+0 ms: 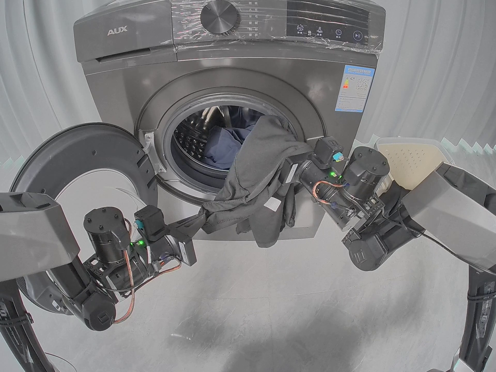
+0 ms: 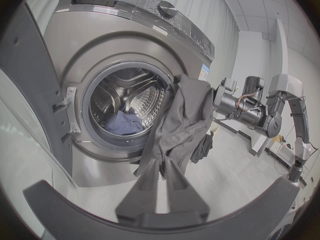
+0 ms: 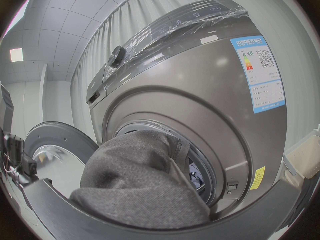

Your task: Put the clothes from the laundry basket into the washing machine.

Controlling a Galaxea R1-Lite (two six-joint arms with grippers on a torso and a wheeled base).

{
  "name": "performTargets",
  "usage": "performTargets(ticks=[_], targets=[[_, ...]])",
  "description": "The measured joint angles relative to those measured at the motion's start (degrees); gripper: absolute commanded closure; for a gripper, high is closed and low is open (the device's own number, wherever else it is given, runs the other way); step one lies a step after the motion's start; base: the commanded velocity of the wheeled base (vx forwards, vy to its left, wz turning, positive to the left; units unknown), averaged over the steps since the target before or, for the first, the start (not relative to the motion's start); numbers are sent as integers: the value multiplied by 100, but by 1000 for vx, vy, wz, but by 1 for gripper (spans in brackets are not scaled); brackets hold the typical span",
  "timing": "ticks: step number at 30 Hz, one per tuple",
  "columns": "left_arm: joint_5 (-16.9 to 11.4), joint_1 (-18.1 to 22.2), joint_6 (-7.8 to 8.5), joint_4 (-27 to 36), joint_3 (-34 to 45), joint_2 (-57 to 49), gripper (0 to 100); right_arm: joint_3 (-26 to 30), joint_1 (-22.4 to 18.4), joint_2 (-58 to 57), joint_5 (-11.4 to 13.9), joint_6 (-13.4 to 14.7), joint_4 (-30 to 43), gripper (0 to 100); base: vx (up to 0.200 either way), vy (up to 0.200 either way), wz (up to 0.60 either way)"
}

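The grey metal front-loading washing machine (image 1: pixel 129 86) stands with its round grey door (image 1: pixel 77 151) swung fully open to the left of the drum opening. To the right of the machine, just beside its lower corner, sits a cream perforated plastic laundry basket (image 1: pixel 413 158).

A dark grey knitted garment (image 1: pixel 258 166) hangs stretched across the front of the machine. Its upper part is bunched at the right edge of the drum opening, and the rest slopes down and left to below the opening's lower rim, outside the drum. Loose folds dangle under it, and a small white tag (image 1: pixel 272 204) shows on the cloth. Inside the drum lies a crumpled blue garment (image 1: pixel 222 145).

The left wrist view looks straight into the ribbed steel drum, where the blue garment (image 2: pixel 123 124) rests on the drum's floor, towards the front. It also shows the left gripper (image 2: pixel 161 165) with its fingers (image 2: pixel 146 184) pressed together on the lowest corner of the grey garment (image 2: pixel 186 117).

The right wrist view brings out the coarse knit and a stitched hem of the grey garment (image 3: pixel 140 170), heaped close to that camera in front of the opening. Past it are a blue-edged label and a yellow sticker on the machine's front (image 3: pixel 200 94), and an edge of the basket (image 3: pixel 305 157).

The right gripper (image 1: pixel 289 167) is at the opening's right edge, buried under the cloth. Whether it grips the garment or merely carries it cannot be told.
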Motion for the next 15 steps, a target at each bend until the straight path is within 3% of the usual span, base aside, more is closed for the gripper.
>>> performTargets(ticks=[15], targets=[[41,107,16,1,461,52,0,71,16,-135,-7,15,4,100,0,0,0]])
